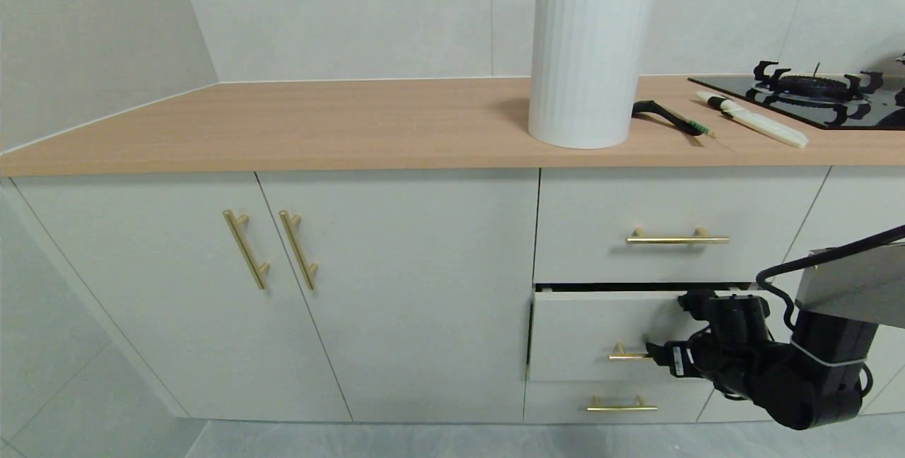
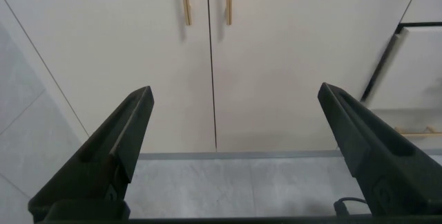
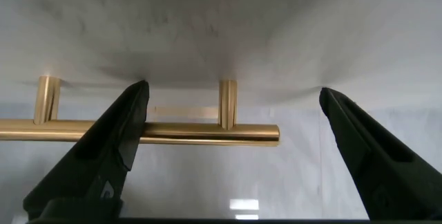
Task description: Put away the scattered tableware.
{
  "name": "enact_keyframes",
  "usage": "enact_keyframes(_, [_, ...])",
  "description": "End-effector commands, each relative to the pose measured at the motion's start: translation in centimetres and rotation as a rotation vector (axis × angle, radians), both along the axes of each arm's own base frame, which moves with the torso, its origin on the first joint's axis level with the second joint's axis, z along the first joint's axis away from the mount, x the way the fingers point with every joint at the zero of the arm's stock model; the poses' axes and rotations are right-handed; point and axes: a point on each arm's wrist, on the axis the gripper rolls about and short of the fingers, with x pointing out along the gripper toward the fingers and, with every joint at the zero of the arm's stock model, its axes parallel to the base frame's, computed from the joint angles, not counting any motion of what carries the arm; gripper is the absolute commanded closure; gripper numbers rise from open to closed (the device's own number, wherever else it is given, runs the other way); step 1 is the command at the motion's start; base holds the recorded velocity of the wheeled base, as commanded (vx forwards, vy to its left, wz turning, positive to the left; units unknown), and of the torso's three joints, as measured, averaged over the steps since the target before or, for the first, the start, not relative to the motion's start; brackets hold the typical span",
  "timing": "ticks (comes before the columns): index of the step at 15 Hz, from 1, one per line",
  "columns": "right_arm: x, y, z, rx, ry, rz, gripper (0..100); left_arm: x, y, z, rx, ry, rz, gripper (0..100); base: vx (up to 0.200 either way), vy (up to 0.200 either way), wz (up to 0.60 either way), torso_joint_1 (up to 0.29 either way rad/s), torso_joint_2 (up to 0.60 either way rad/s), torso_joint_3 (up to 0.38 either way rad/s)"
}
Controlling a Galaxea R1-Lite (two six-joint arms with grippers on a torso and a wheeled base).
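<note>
Below grey wall (image 1: 353,13), wooden countertop (image 1: 353,126), white cylinder (image 1: 590,62), left end effector (image 2: 235,94) fingers apart, right end effector (image 3: 233,92) fingers apart

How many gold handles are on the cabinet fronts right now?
5. Two vertical door handles on the left; top drawer handle; middle drawer handle, at the right gripper; bottom drawer handle. Others may sit beyond the right edge.

Drawer (image 1: 601,334) inside: I see only a dark slit along its top.
Drawer handle (image 3: 179,133): one end runs off the picture's edge beside my right gripper (image 3: 231,94).
Black utensil (image 1: 661,113): one end hidden behind the white canister (image 1: 590,62).
Stove (image 1: 813,94): cut by the frame edge.
</note>
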Motion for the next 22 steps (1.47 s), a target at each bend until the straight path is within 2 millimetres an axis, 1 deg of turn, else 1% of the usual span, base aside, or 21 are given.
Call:
enact_keyframes(1, [-3.2, 0.2, 3.9, 0.033, -0.007, 0.054, 0, 0.0, 0.0, 0.0, 0.000, 0.001, 0.000, 0, 0.000, 0.000, 0.00, 0.000, 0.00, 0.000])
enact_keyframes(2, [-4.9, 0.3, 5.9, 0.040, 0.003, 0.073, 0, 0.0, 0.0, 0.0, 0.000, 0.001, 0.000, 0, 0.000, 0.000, 0.00, 0.000, 0.00, 0.000])
enact_keyframes(3, [-6.0, 0.3, 7.9, 0.045, -0.006, 0.092, 0, 0.0, 0.0, 0.0, 0.000, 0.002, 0.000, 0, 0.000, 0.000, 0.00, 0.000, 0.00, 0.000])
enact_keyframes(5, [-7.5, 0.5, 12.8, 0.051, -0.082, 0.115, 0, 0.0, 0.0, 0.0, 0.000, 0.001, 0.000, 0, 0.000, 0.000, 0.00, 0.000, 0.00, 0.000])
enact_keyframes(6, [-8.3, 0.7, 14.8, 0.056, -0.108, 0.127, 0, 0.0, 0.0, 0.0, 0.000, 0.002, 0.000, 0, 0.000, 0.000, 0.00, 0.000, 0.00, 0.000])
enact_keyframes(8, [-9.5, 0.9, 18.2, 0.074, -0.180, 0.139, 0, 0.0, 0.0, 0.0, 0.000, 0.001, 0.000, 0, 0.000, 0.000, 0.00, 0.000, 0.00, 0.000])
enact_keyframes(9, [-9.6, 0.9, 18.8, 0.086, -0.202, 0.134, 0, 0.0, 0.0, 0.0, 0.000, 0.001, 0.000, 0, 0.000, 0.000, 0.00, 0.000, 0.00, 0.000])
enact_keyframes(10, [-9.4, 1.0, 18.6, 0.093, -0.202, 0.131, 0, 0.0, 0.0, 0.0, 0.000, 0.002, 0.000, 0, 0.000, 0.000, 0.00, 0.000, 0.00, 0.000])
enact_keyframes(12, [-7.9, 1.3, 17.4, 0.092, -0.213, 0.124, 0, 0.0, 0.0, 0.0, 0.000, 0.001, 0.000, 0, 0.000, 0.000, 0.00, 0.000, 0.00, 0.000])
enact_keyframes(14, [-6.5, 1.5, 15.9, 0.097, -0.218, 0.085, 0, 0.0, 0.0, 0.0, 0.000, 0.001, 0.000, 0, 0.000, 0.000, 0.00, 0.000, 0.00, 0.000])
enact_keyframes(16, [-5.3, 1.8, 14.0, 0.093, -0.183, 0.072, 0, 0.0, 0.0, 0.0, 0.000, 0.001, 0.000, 0, 0.000, 0.000, 0.00, 0.000, 0.00, 0.000])
enact_keyframes(18, [-4.5, 2.4, 11.9, 0.077, -0.167, 0.069, 0, 0.0, 0.0, 0.0, 0.000, 0.001, 0.000, 0, 0.000, 0.000, 0.00, 0.000, 0.00, 0.000])
enact_keyframes(20, [-3.8, 2.8, 10.4, 0.062, -0.180, 0.056, 0, 0.0, 0.0, 0.0, 0.000, 0.001, 0.000, 0, 0.000, 0.000, 0.00, 0.000, 0.00, 0.000])
enact_keyframes(21, [-3.7, 2.8, 9.5, 0.053, -0.180, 0.047, 0, 0.0, 0.0, 0.0, 0.000, 0.001, 0.000, 0, 0.000, 0.000, 0.00, 0.000, 0.00, 0.000])
enact_keyframes(22, [-3.6, 2.8, 9.3, 0.053, -0.186, 0.045, 0, 0.0, 0.0, 0.0, 0.000, 0.001, 0.000, 0, 0.000, 0.000, 0.00, 0.000, 0.00, 0.000])
